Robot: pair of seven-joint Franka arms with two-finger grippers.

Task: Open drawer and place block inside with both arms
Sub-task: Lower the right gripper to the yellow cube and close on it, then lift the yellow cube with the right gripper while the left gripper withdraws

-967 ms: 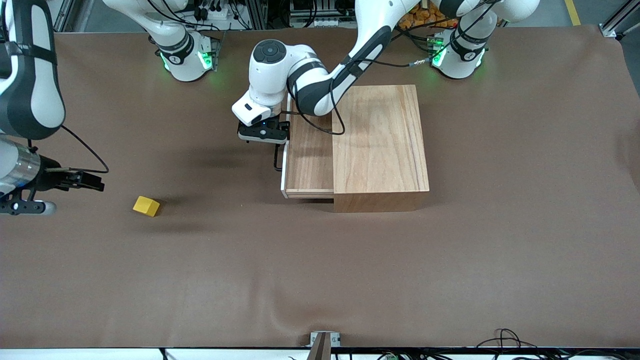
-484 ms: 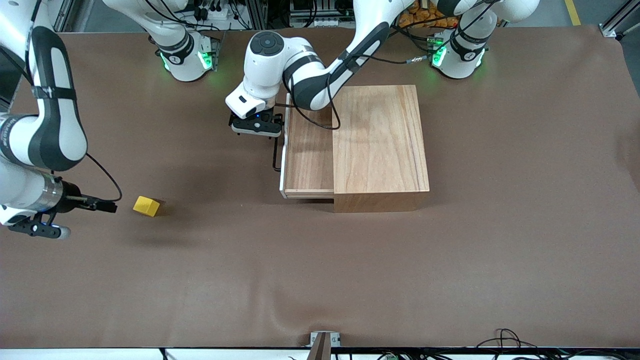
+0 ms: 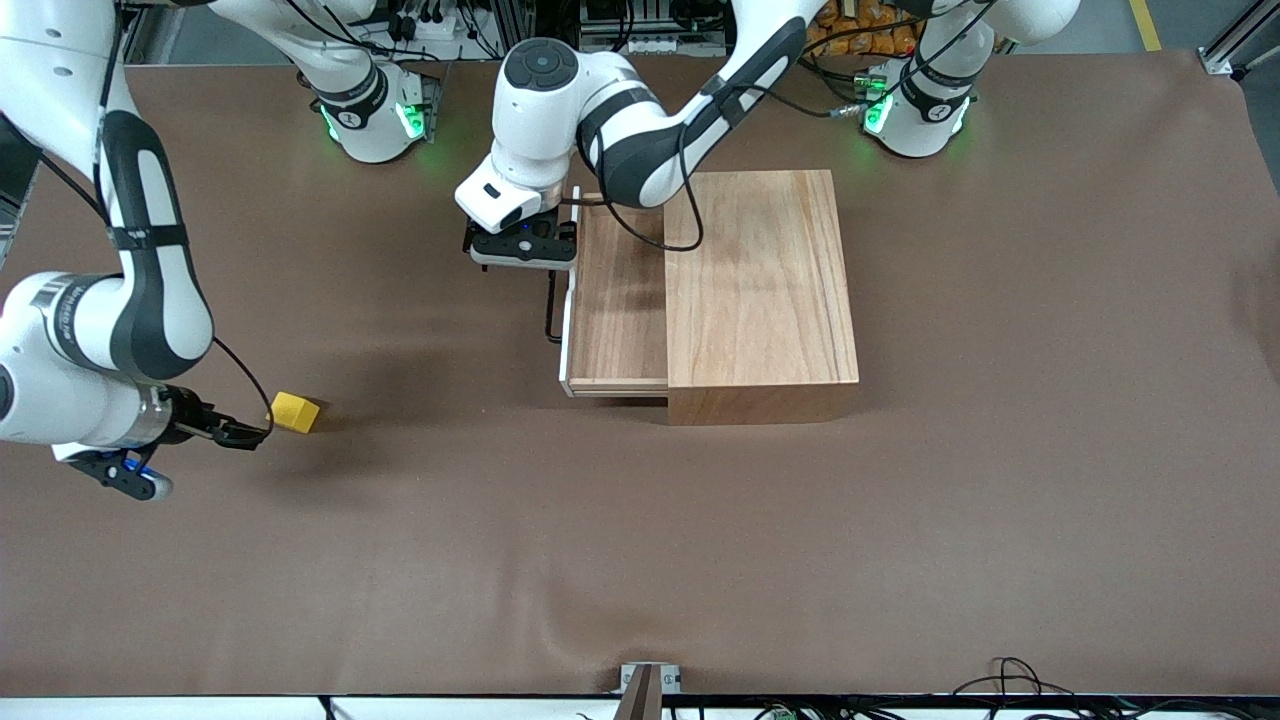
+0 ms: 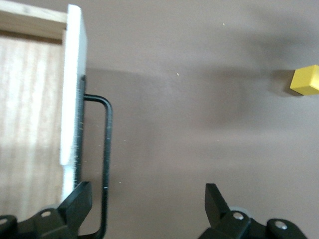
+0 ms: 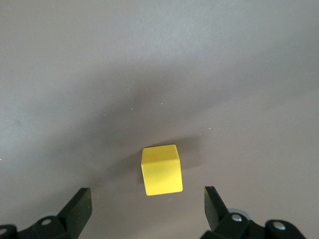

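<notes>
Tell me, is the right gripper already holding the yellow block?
No, the block sits on the table well below the open fingers of the right gripper, untouched.

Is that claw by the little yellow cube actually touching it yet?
Apart. The right wrist view shows the block on the table well below the open right gripper, with bare cloth either side.

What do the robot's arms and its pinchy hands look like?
Both arms are white tubes with dark grey joints, thin black cables looping along them, and round bases glowing green. The left gripper is a flat black bar with a small blue light; the right gripper has two short black fingers.
</notes>
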